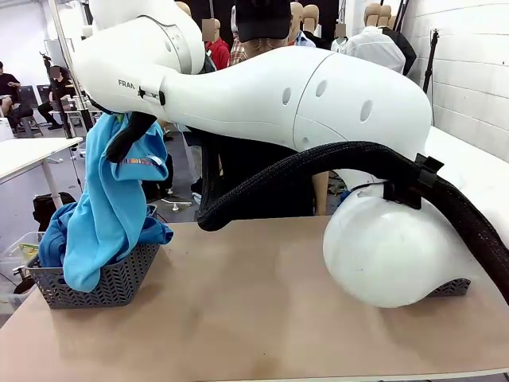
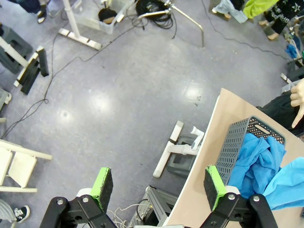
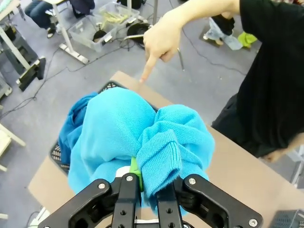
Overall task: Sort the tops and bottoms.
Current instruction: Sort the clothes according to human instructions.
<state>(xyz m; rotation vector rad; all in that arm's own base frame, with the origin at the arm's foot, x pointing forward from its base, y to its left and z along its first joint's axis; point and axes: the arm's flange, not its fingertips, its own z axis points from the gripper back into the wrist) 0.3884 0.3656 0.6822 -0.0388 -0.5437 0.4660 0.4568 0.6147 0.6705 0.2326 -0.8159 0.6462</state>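
Grey basket (image 1: 111, 282) at table's (image 1: 262, 318) left end; second basket (image 1: 452, 288) at right; cables (image 2: 156, 9) and clear bin (image 3: 97, 28) on floor (image 2: 118, 95)

The right arm reaches across to the left with its end effector (image 3: 141, 183) clamped on a turquoise top (image 3: 142, 137), while the left end effector (image 2: 159, 187) hangs agape and the person's hand (image 3: 161, 40) points downward beyond that top.

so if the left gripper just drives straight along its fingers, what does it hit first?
Probably the grey floor. The open left gripper looks past the table edge, with the basket off to one side. Depth is unclear, so that's hedged.
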